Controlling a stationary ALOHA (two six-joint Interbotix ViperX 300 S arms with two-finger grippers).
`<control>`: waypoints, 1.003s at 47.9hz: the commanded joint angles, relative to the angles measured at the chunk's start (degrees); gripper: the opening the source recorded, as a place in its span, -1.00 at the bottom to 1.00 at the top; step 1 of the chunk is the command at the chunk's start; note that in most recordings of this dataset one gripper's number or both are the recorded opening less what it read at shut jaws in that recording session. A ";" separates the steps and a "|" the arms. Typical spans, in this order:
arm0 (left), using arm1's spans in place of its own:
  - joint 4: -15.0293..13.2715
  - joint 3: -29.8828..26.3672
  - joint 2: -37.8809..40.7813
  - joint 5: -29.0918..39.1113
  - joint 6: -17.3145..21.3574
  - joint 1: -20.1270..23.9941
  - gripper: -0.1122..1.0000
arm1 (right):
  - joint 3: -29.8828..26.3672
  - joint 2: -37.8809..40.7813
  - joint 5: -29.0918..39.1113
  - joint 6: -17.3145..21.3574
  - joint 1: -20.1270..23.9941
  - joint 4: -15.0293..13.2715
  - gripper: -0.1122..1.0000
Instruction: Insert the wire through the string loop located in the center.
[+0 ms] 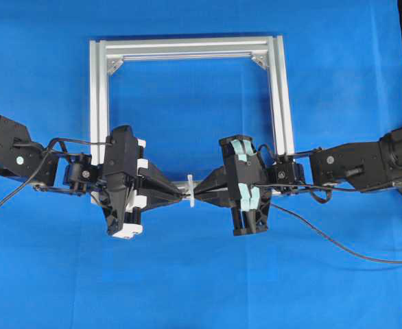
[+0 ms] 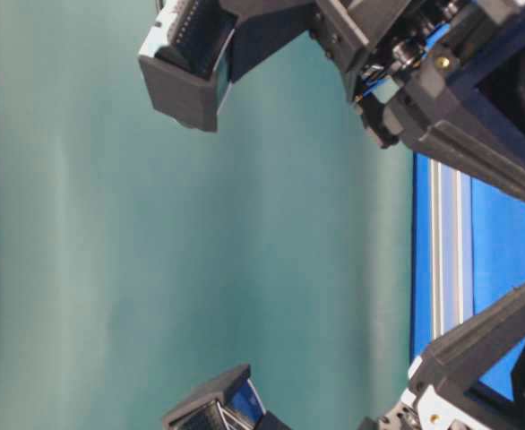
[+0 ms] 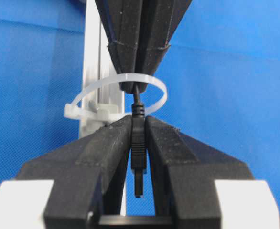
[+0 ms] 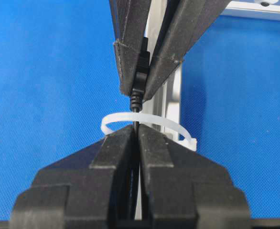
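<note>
The white string loop stands at the middle of the frame's near bar, between my two grippers. In the left wrist view my left gripper is shut on the wire's dark plug. The thin black wire runs from the plug through the loop into my right gripper. In the right wrist view my right gripper is shut on the wire just behind the loop, and my left gripper holds the plug beyond it. The fingertips nearly touch.
The silver square aluminium frame lies on the blue cloth behind both grippers. The right arm's own cable trails off the right edge. The table-level view shows only arm parts and the frame's bar.
</note>
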 commanded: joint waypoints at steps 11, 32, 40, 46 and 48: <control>0.00 -0.88 -0.79 -0.09 -0.09 -0.18 -0.64 | -0.62 -0.70 -0.18 -0.09 -0.26 0.00 -0.85; 0.00 -0.79 -0.70 -0.09 -0.09 -0.18 -0.64 | -0.70 -0.70 -0.09 0.09 -0.26 0.09 0.02; 0.00 -0.88 -0.79 -0.09 -0.09 -0.18 -0.64 | -0.70 -0.70 0.62 0.09 -0.26 0.09 0.83; 0.09 -0.88 -0.79 -0.09 0.00 -0.18 -0.64 | -0.70 -0.70 0.88 0.09 -0.26 0.09 0.86; 0.09 -0.88 -0.79 -0.09 0.00 -0.18 -0.64 | -0.70 -0.70 0.97 0.09 -0.26 0.09 0.87</control>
